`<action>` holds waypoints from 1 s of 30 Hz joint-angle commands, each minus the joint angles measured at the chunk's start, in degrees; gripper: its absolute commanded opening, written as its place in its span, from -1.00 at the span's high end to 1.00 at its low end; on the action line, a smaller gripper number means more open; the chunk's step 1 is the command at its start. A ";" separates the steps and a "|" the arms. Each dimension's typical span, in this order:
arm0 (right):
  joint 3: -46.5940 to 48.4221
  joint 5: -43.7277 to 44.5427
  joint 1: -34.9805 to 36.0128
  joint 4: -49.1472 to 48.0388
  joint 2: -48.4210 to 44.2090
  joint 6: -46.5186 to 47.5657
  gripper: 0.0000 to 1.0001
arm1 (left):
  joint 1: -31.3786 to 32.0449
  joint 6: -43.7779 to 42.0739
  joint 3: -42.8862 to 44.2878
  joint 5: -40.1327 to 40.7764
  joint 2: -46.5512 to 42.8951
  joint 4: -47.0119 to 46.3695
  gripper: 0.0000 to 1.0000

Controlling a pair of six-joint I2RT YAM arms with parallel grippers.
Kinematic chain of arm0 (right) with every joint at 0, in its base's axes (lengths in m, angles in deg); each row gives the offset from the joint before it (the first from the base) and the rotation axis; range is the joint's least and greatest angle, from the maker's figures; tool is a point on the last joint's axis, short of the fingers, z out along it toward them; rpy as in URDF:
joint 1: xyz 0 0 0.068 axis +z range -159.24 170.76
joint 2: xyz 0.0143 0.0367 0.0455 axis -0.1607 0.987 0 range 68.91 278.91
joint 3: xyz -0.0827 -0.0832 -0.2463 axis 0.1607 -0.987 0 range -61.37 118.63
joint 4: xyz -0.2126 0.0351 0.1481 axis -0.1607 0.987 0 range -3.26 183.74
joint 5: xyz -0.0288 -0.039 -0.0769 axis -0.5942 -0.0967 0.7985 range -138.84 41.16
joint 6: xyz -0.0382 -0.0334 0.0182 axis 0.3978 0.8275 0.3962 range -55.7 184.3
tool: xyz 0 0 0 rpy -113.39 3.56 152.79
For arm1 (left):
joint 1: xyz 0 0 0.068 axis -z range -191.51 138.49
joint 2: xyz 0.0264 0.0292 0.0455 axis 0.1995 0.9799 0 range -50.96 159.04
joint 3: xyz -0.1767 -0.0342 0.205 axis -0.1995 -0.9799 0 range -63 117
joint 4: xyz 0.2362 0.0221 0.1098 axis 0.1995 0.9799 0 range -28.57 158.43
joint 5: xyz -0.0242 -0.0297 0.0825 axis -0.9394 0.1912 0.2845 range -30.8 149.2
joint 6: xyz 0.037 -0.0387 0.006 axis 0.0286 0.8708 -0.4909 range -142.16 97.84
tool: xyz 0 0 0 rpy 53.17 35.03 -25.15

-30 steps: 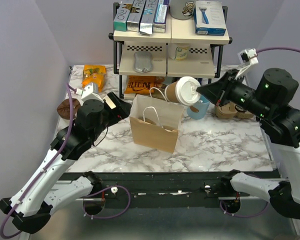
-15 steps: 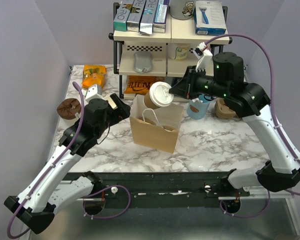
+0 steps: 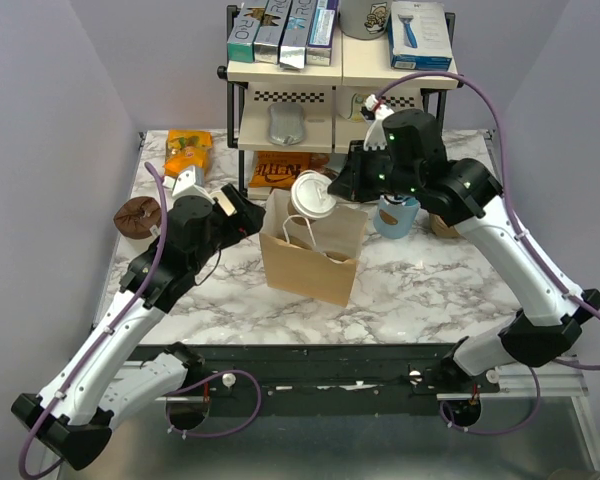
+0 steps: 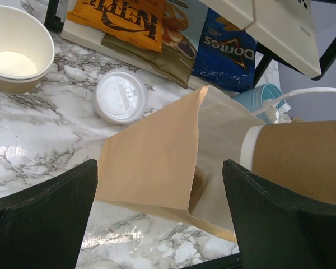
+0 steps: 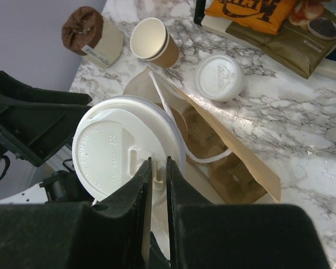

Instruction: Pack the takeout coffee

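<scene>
Coffee (image 3: pixel 313 193), tipped on its side, gripped by right gripper (image 3: pixel 336 189), hanging just over open bag (image 3: pixel 315 258) mid-bench, left gripper (image 3: pixel 248 217) spread wide at bag's left side, nearer the left edge

A white-and-grey marbled table top (image 3: pixel 430 280) is enclosed on three sides by plain pale lilac walls (image 3: pixel 40 120). Beyond the left fingers (image 4: pixel 39 213), at the table's far edge, a black-framed metal shelf rack with cream boards (image 3: pixel 280 72) is set. Soft, even light is cast throughout.
</scene>
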 commanded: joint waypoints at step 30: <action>-12.43 20.44 5.13 0.63 -3.85 -9.92 0.99 | -7.98 -1.17 -9.17 -17.96 0.01 -16.66 -0.98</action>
